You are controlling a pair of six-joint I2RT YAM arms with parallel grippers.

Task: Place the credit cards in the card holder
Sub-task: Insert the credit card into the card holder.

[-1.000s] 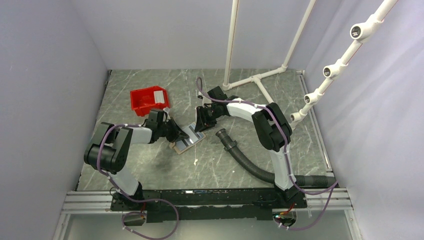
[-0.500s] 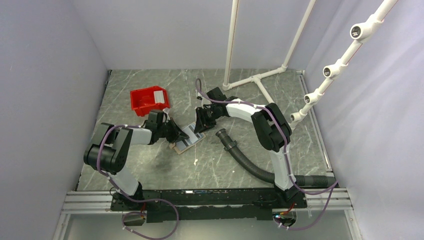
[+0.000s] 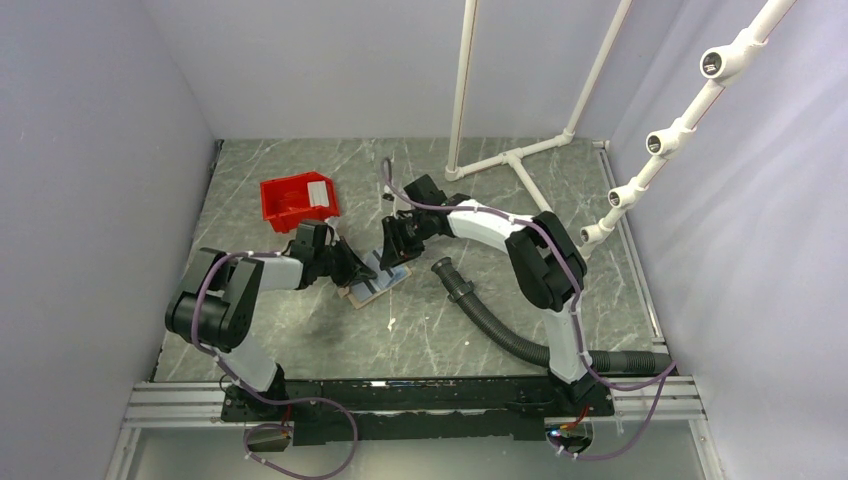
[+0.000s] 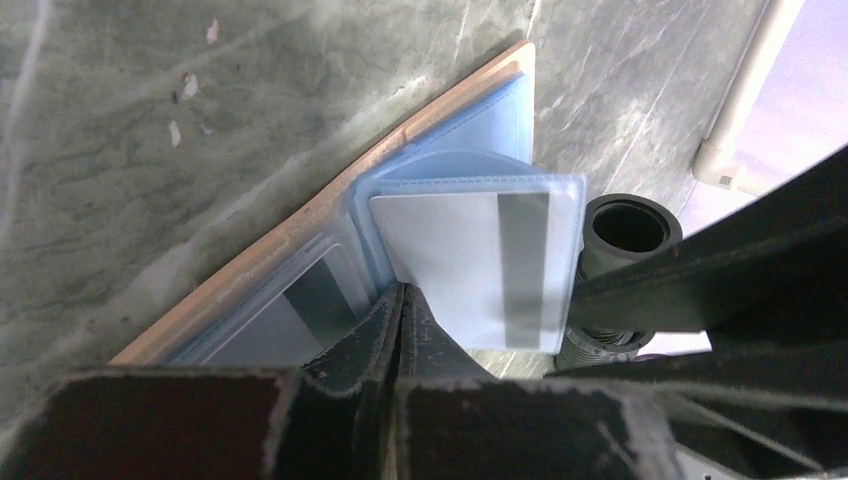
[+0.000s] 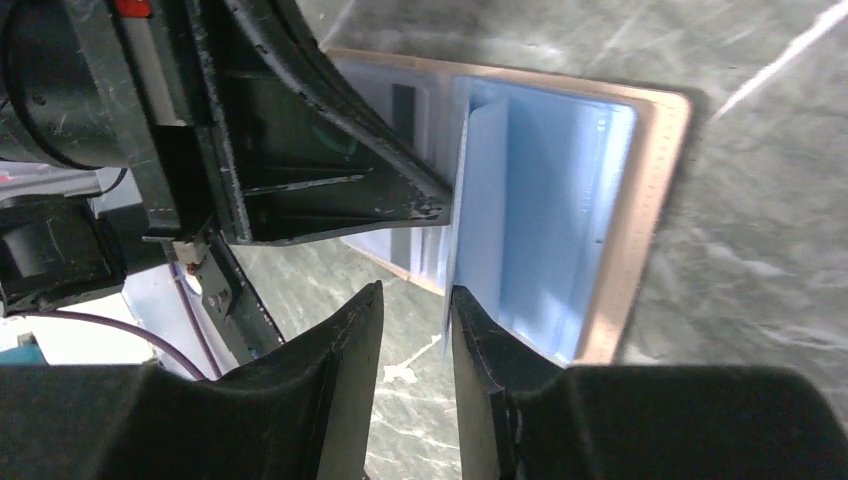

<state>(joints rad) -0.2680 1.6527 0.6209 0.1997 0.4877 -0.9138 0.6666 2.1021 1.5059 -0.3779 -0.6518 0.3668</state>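
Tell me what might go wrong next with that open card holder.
1. The left gripper is shut against the holder beside the raised pocket; the pocket may slip and flop shut.
2. The right gripper, open, sits right beside that pocket and the left gripper; a bump or crease seems possible.
3. The card holder lies loose on the table; a push might slide it.

The right gripper [image 3: 391,263] has moved a little to the left, nearer to the left gripper [image 3: 360,274]. It now covers more of the open card holder [image 3: 364,291].
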